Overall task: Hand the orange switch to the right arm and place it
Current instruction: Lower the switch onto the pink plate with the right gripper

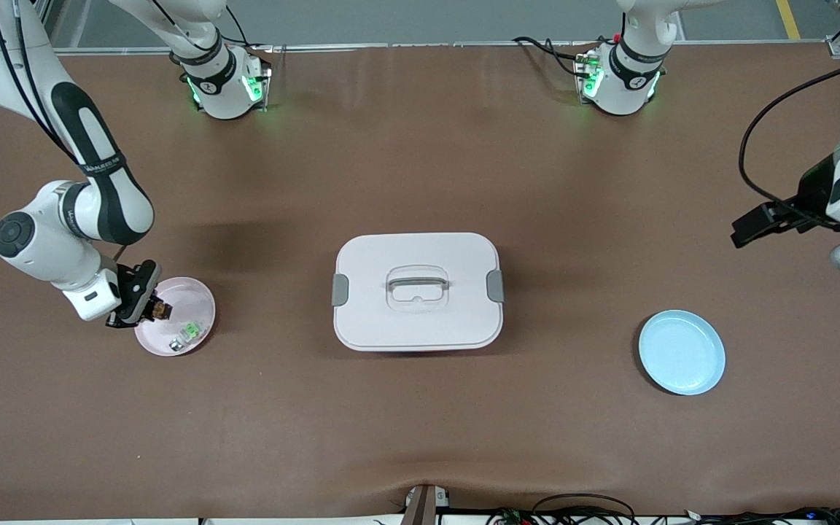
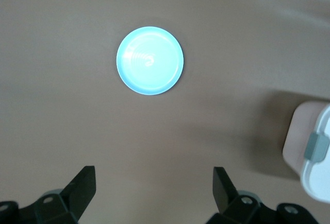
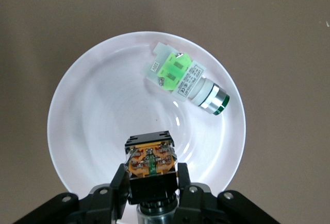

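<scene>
Orange switch [image 3: 150, 163] upright, clamped in right tool [image 3: 152, 183], left tool [image 2: 154, 190] apart.

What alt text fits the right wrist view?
The right claw is shut on the orange switch over a pale pink plate. A clear-and-silver part with a green centre lies in the plate, on a brown table.
</scene>
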{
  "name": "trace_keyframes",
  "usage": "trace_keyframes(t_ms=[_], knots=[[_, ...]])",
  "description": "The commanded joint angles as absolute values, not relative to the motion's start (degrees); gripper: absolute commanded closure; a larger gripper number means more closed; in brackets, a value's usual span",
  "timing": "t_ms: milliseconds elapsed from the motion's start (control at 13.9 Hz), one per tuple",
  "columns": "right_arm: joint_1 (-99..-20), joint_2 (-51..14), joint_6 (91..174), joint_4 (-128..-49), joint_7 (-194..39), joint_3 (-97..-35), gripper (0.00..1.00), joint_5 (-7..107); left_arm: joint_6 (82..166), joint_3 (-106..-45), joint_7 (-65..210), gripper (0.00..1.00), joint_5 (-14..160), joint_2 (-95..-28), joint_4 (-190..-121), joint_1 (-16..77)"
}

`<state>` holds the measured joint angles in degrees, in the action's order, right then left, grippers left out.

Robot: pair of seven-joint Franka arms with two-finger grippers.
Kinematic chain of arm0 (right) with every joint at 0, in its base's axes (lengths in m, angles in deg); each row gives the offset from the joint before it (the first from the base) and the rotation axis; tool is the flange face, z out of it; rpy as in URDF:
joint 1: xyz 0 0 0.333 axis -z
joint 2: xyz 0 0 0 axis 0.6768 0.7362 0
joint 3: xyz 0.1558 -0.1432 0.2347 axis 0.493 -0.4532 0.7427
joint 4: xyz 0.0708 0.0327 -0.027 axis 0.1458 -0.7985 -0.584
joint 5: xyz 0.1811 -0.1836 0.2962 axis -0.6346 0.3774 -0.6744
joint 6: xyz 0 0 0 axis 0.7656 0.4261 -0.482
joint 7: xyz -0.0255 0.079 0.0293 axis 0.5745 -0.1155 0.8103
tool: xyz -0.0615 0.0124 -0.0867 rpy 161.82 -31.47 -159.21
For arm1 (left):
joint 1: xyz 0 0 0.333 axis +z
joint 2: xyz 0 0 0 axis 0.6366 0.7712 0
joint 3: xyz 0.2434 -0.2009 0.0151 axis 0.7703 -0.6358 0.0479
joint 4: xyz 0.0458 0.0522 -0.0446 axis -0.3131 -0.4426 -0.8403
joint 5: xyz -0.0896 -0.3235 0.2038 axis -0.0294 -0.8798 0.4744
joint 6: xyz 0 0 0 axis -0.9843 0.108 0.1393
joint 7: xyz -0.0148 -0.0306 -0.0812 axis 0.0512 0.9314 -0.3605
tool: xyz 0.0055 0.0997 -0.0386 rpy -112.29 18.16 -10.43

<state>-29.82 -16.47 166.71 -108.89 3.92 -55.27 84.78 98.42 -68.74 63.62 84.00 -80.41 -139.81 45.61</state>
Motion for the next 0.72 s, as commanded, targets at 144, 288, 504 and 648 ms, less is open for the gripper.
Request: trace_keyframes(t_ms=[144,288,504,648], knots=[[-28.88,-13.83,170.07,-108.72,4.4,-54.21,1.0,84.77,98.69,-60.54,71.13,0.0,82.55,-87.42,-147.56,38.24],[-28.97,-13.21,170.69,-108.72,4.4,-54.21,1.0,84.77,99.04,-59.64,72.82,0.0,82.46,-89.18,-149.05,37.69],[-29.23,-13.03,170.69,-108.72,4.31,-54.12,1.0,84.77,98.86,-60.08,73.0,0.0,82.46,-89.89,-149.32,37.78],[-29.23,-12.95,170.6,-108.72,4.23,-54.12,1.0,84.77,98.6,-60.17,73.0,0.0,82.38,-90.59,-149.41,37.86]])
